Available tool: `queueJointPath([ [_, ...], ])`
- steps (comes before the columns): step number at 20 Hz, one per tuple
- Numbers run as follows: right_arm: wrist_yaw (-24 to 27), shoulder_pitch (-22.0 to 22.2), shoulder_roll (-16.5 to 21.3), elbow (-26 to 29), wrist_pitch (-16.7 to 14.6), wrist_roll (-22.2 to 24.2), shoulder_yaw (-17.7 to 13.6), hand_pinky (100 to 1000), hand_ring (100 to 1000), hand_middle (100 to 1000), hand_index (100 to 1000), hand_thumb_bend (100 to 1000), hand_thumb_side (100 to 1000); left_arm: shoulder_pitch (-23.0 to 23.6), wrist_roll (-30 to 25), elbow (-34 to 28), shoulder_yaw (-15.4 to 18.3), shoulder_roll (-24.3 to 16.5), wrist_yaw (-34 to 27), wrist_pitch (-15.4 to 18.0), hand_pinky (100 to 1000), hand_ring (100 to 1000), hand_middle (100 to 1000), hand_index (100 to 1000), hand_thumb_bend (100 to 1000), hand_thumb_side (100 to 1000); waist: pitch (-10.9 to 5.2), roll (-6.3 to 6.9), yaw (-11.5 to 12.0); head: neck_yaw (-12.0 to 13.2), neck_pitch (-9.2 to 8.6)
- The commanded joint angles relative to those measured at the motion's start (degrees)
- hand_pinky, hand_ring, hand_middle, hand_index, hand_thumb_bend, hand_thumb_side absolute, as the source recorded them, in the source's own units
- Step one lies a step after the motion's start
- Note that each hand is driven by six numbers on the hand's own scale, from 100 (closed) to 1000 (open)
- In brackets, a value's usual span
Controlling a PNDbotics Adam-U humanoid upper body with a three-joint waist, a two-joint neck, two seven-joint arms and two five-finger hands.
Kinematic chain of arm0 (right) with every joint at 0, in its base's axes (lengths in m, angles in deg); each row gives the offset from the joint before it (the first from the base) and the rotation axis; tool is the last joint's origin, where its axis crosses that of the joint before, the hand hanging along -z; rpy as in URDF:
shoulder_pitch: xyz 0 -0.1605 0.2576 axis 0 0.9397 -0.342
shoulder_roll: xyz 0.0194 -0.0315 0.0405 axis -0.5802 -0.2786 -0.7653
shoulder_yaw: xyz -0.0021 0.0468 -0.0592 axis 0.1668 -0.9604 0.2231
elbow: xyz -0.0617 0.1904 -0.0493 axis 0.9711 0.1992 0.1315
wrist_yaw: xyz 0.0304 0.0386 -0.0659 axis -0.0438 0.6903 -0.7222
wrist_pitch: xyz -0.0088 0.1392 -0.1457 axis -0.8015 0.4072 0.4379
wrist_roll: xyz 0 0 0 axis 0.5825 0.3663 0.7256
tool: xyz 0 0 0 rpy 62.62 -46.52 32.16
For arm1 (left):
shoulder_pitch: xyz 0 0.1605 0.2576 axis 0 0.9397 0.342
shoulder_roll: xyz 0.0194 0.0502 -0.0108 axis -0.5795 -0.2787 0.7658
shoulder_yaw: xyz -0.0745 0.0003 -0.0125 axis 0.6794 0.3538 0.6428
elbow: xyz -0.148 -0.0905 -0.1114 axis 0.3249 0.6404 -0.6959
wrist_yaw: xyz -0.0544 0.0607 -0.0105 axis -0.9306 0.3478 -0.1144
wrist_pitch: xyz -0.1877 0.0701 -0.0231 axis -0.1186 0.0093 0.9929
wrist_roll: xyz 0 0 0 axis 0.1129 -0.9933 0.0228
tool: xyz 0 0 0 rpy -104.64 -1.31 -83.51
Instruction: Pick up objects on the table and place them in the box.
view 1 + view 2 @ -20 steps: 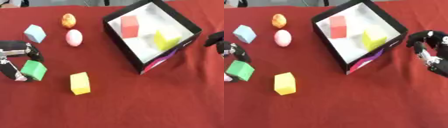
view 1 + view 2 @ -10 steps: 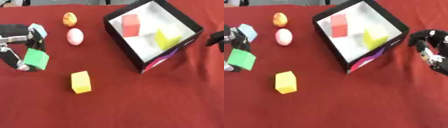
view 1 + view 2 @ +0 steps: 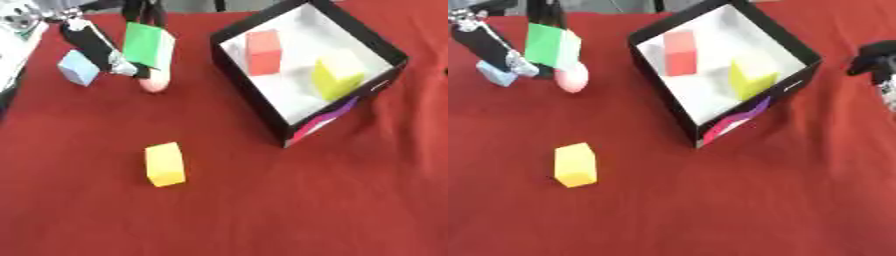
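The left robot hand (image 3: 103,46) grasps the green block (image 3: 147,45) between its fingers and thumb and holds it clear of the desk (image 3: 262,210), at the upper left of the views. The block hangs above the pink egg-shaped object (image 3: 154,84), with the light blue block (image 3: 78,67) just beside the hand on its left.

The box (image 3: 262,122) lies to the right of the held block, well apart from it, rotated so that one corner points toward the robot. It is black outside and white inside. It already contains a red block (image 3: 262,48) near its far wall and a yellow-green block (image 3: 337,74) toward its right wall. The near left part of the box floor is bare.

The coming move most likely turns on one relation: the box opening lies to the right of the left robot hand, so the carry runs rightward over the box's left wall.

The right robot hand (image 3: 874,60) shows at the right edge of the right eye view, near the box's right corner; whether it is released or clenched cannot be determined.

A yellow block (image 3: 164,164) remains on the desk, nearer the robot, between both hands.
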Motion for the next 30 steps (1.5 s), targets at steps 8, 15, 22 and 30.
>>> queueJointPath([
  [8, -4.02, -3.32, 2.27, 1.31, -2.55, -11.16, -1.94, 977, 696, 637, 738, 100, 519, -3.54, 14.65, 11.86, 4.98, 10.78, 12.15, 8.28, 438, 351, 413, 603, 579, 100, -1.06, -0.43, -2.26, 3.04, -0.9],
  [15, -2.68, -5.09, 2.64, 1.31, -2.42, -14.2, -2.0, 974, 687, 629, 732, 100, 528, -3.87, 19.41, 14.89, 6.59, 13.24, 17.49, 9.58, 458, 382, 435, 636, 545, 100, -0.55, -0.11, -3.93, 4.16, -1.2],
  [22, -1.37, -5.33, 2.76, 1.31, -2.02, -14.72, -1.48, 975, 677, 621, 727, 100, 529, -3.9, 22.58, 14.94, 7.33, 13.12, 19.74, 7.96, 850, 858, 851, 931, 494, 276, -0.6, 0.13, -4.13, 3.88, -0.85],
  [30, 0.66, -4.52, 3.11, 1.31, -1.85, -15.36, -1.23, 977, 671, 617, 724, 100, 525, -2.42, 24.12, 11.36, 8.62, 10.17, 16.05, 5.45, 771, 770, 746, 856, 327, 100, -0.96, 0.55, -3.05, 2.07, -0.44],
])
